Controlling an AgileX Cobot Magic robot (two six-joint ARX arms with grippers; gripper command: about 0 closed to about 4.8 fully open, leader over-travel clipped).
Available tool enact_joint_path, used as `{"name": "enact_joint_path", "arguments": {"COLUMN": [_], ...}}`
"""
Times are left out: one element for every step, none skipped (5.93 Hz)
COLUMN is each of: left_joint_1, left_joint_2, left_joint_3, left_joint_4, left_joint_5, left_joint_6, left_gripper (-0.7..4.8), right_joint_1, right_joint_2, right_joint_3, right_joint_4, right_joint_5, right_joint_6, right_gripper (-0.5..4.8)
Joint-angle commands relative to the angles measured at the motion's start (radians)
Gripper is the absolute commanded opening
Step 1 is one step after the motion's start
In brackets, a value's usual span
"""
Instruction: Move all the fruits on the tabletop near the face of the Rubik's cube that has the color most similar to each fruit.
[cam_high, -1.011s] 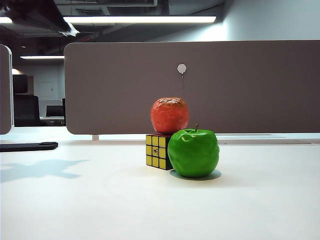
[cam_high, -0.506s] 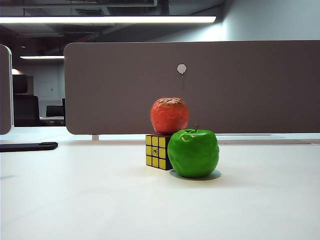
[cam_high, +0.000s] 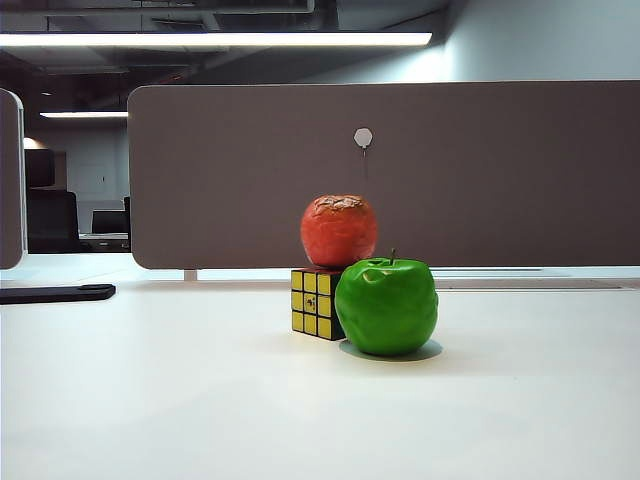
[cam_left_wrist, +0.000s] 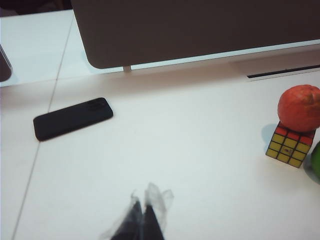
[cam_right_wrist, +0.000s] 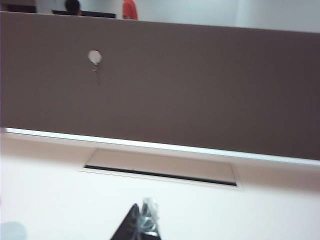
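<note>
The Rubik's cube (cam_high: 316, 303) stands mid-table with its yellow side toward the exterior camera. The wrinkled orange-red fruit (cam_high: 340, 231) appears to rest on the cube's red top face (cam_left_wrist: 294, 135). The green apple (cam_high: 387, 305) sits on the tabletop (cam_high: 150, 400) against the cube's right side; only its edge (cam_left_wrist: 316, 159) shows in the left wrist view. The left gripper (cam_left_wrist: 142, 212) is shut and empty, hovering well to the left of the cube. The right gripper (cam_right_wrist: 142, 215) looks shut and empty, pointing at the partition. Neither gripper shows in the exterior view.
A black phone (cam_left_wrist: 73, 118) lies flat at the far left of the table. A tall grey partition (cam_high: 400, 170) closes off the back edge. A cable slot (cam_right_wrist: 160, 172) is cut into the table in front of it.
A dark arm at the upper left of the exterior view and its shadow on the table have left the picture. The cube and both fruits have not moved.
</note>
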Motion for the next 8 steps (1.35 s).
{"name": "enact_joint_path", "arguments": {"left_joint_1": [0.0, 0.0, 0.0, 0.0, 0.0, 0.0, 0.0, 0.0], "left_joint_2": [-0.048, -0.056, -0.071, -0.071, -0.071, -0.071, -0.07, -0.071], "left_joint_3": [-0.041, -0.049, -0.064, -0.066, -0.066, -0.087, -0.13, -0.142], "left_joint_4": [-0.01, -0.005, 0.007, 0.009, 0.009, 0.048, 0.121, 0.137], "left_joint_5": [-0.005, -0.006, -0.016, -0.026, -0.027, -0.026, -0.025, -0.025], "left_joint_6": [-0.047, -0.05, -0.052, -0.055, -0.055, -0.1, -0.133, -0.153], "left_gripper": [-0.05, -0.05, -0.06, -0.05, -0.05, -0.05, -0.05, -0.06], "right_joint_1": [-0.039, -0.038, -0.038, -0.037, -0.038, -0.036, -0.036, -0.036], "right_joint_2": [-0.039, -0.053, -0.131, -0.195, -0.196, -0.195, -0.195, -0.195], "right_joint_3": [0.002, 0.001, -0.025, -0.084, -0.092, -0.19, -0.226, -0.235], "right_joint_4": [0.002, -0.008, -0.051, -0.054, -0.057, -0.005, 0.014, 0.026], "right_joint_5": [-0.056, -0.056, -0.056, -0.056, -0.057, -0.056, -0.054, -0.054], "right_joint_6": [0.004, 0.004, 0.004, 0.038, 0.045, 0.057, 0.06, 0.066], "right_gripper": [-0.01, -0.01, -0.01, -0.01, -0.01, -0.01, -0.01, -0.01]}}
